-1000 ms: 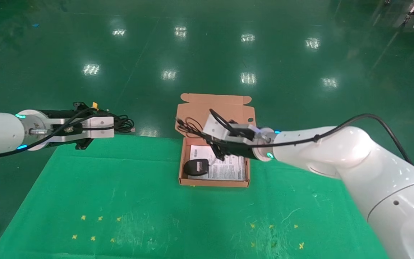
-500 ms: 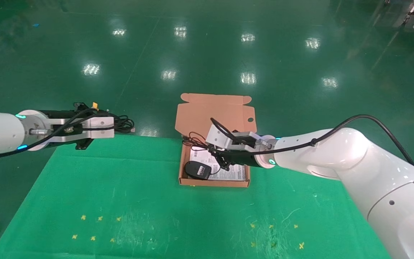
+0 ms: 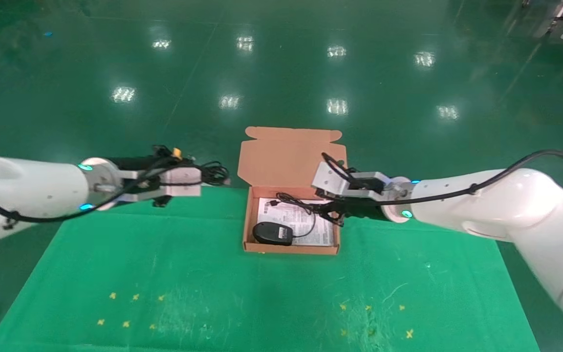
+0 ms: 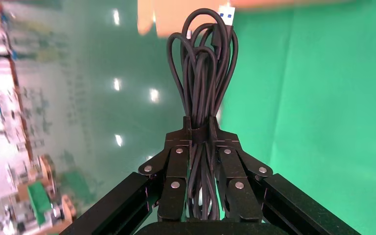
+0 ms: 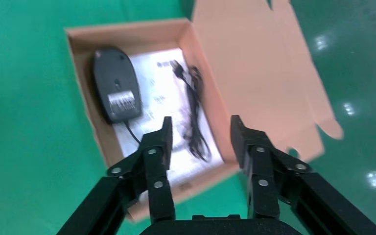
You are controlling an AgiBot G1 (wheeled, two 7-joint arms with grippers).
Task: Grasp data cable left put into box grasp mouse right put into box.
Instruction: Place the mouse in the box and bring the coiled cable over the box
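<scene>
The orange-brown box (image 3: 291,249) lies open in the middle of the green cloth, its lid (image 3: 291,156) folded back. The black mouse (image 3: 272,233) rests in the box's near left corner, label side up, and its thin cord (image 3: 301,211) trails over the white sheet (image 3: 318,230). My right gripper (image 3: 333,212) is open and empty over the box's right edge; its wrist view shows the mouse (image 5: 116,84), the cord (image 5: 193,117) and the box (image 5: 127,29) beyond it. My left gripper (image 3: 203,175) hovers left of the box, shut on the data cable (image 4: 203,63), a tight black bundle with a silver plug.
The green cloth (image 3: 188,274) covers the table, with small yellow marks (image 3: 130,308) near the front. The table's far edge runs just behind the box, with glossy green floor (image 3: 281,73) beyond it. The box lid hangs past that edge.
My right gripper has let go of the mouse's cord and drawn back to the right. The mouse now lies settled in the box. My left arm has carried the data cable rightward toward the box.
</scene>
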